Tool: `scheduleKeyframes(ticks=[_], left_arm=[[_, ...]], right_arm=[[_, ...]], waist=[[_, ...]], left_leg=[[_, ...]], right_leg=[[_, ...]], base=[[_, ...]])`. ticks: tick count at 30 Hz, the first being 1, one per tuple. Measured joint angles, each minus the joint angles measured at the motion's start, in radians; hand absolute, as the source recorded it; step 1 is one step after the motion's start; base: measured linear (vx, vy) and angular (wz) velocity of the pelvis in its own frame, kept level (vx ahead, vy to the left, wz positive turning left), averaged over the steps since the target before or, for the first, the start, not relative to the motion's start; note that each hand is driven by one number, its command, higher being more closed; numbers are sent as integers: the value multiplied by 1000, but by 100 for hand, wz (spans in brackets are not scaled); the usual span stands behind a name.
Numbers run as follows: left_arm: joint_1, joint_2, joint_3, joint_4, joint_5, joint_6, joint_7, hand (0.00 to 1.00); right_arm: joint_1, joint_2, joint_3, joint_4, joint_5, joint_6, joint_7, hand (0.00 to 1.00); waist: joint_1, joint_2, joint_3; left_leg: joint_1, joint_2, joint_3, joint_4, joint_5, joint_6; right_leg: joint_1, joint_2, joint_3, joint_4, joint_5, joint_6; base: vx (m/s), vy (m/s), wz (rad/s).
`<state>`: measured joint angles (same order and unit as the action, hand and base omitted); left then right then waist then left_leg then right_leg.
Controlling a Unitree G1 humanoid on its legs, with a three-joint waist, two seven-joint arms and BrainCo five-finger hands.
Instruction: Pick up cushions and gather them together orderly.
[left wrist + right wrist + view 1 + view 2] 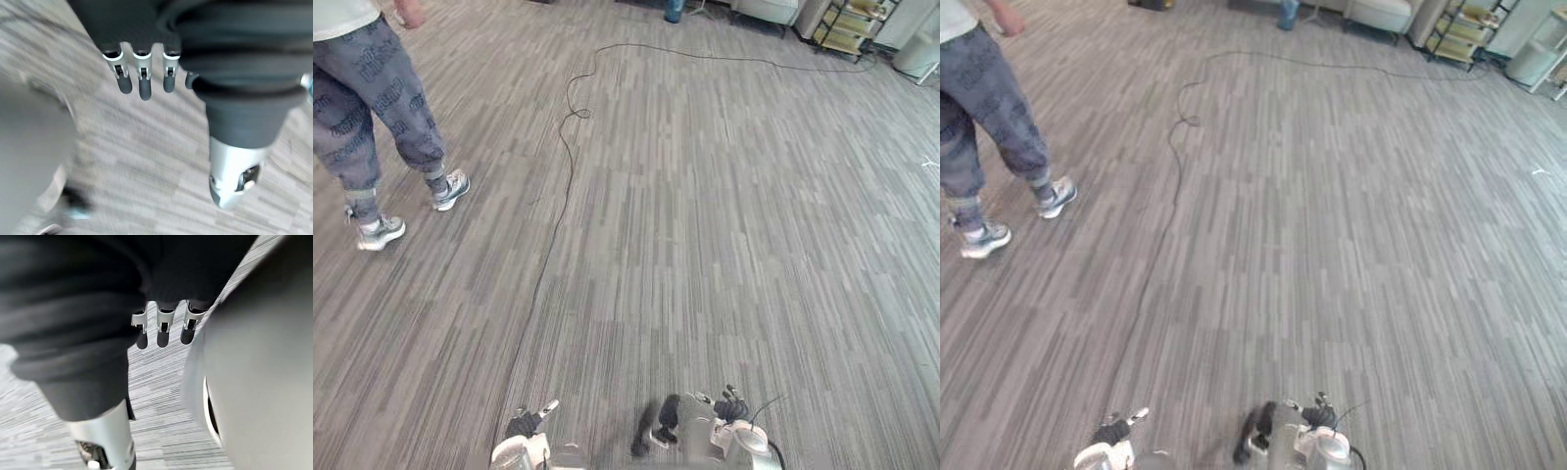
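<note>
My left hand (145, 86) hangs low over the grey striped carpet (705, 245). Its fingers are straight and the thumb (234, 176) stands apart, with nothing held. My right hand (163, 335) also hangs beside my body with relaxed straight fingers and nothing in it. Both arms appear at the near edge of the eye views.
A person in patterned grey trousers (372, 98) and light sneakers (450, 190) walks at the far left. At the far right stand a metal shelf rack (847, 24) and pale furniture (1381, 12). A blue object (674, 10) stands at the far edge.
</note>
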<state>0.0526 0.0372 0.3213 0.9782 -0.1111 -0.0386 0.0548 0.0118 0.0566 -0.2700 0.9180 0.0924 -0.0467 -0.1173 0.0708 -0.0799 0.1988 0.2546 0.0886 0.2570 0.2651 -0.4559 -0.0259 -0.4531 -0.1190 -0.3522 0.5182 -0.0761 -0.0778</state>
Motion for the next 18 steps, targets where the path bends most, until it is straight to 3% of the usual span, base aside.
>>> scheduleKeyframes(ticks=[2,3,5,7,9,11,13,14,15,16,17,18], left_arm=[[-8,-32,8,16,25,1,0,0],[-22,-54,26,14,33,2,0,0],[-14,-72,53,14,37,5,0,0],[-17,-66,53,-10,38,3,-1,0],[-20,-52,51,-58,33,-4,-5,0],[-21,-53,51,-103,25,-11,-16,0],[-24,-55,51,-124,4,-19,-19,0],[-26,-65,51,-124,-6,-24,-19,0],[-26,-70,53,-125,-20,-26,-18,0],[-28,-69,53,-122,-26,-28,-18,0],[-33,-59,51,-123,-28,-31,-18,0],[-32,-61,54,-123,-30,-37,-18,0]], right_arm=[[-18,-27,-1,7,-15,0,2,0],[-20,-37,-3,0,-14,0,4,0],[-21,-46,0,3,-12,0,1,0],[-21,-34,2,23,-11,8,-3,0],[-15,-8,10,44,17,12,-8,0],[-16,6,18,43,37,14,-12,0],[-14,9,29,44,47,18,-19,0],[-15,8,35,44,46,18,-22,0],[-16,12,39,45,46,18,-22,0],[-12,10,54,55,46,19,-20,0],[-14,7,68,57,45,23,-13,0],[-15,8,54,49,45,22,-14,0]], waist=[[-9,66,-18],[-12,97,-5],[-6,132,5],[3,127,16],[20,83,27],[41,64,27],[47,49,38],[53,47,39],[73,47,38],[91,38,33],[86,8,19],[90,1,15]], left_leg=[[-33,66,-89,111,34,-44],[-118,93,-152,348,112,-16],[-238,127,-203,645,270,3],[-367,167,-207,883,226,0],[-522,163,-176,904,172,2],[-647,146,-128,769,146,3],[-719,88,-103,525,158,2],[-741,53,-108,366,203,-4],[-741,24,-125,237,345,-13],[-720,2,-122,245,381,7],[-724,-13,-95,275,328,23],[-729,-11,-87,322,290,35]], right_leg=[[23,29,-42,54,-91,-16],[75,57,-52,51,-146,-17],[170,101,-45,6,-186,-19],[303,132,-24,-56,-223,-19],[454,128,-6,-159,-243,1],[538,111,14,-236,-256,28],[609,71,34,-283,-277,70],[645,51,56,-300,-292,91],[682,29,102,-314,-316,106],[693,14,147,-314,-320,111],[680,-17,191,-307,-287,95],[673,-26,231,-290,-264,101]], base=[[744,-181,30],[677,-206,10],[682,-146,-19],[666,-54,-18],[680,-49,-10],[581,46,-23],[612,153,-28],[668,251,-62],[817,327,-83],[677,286,-65],[524,232,-40],[526,275,-32]])
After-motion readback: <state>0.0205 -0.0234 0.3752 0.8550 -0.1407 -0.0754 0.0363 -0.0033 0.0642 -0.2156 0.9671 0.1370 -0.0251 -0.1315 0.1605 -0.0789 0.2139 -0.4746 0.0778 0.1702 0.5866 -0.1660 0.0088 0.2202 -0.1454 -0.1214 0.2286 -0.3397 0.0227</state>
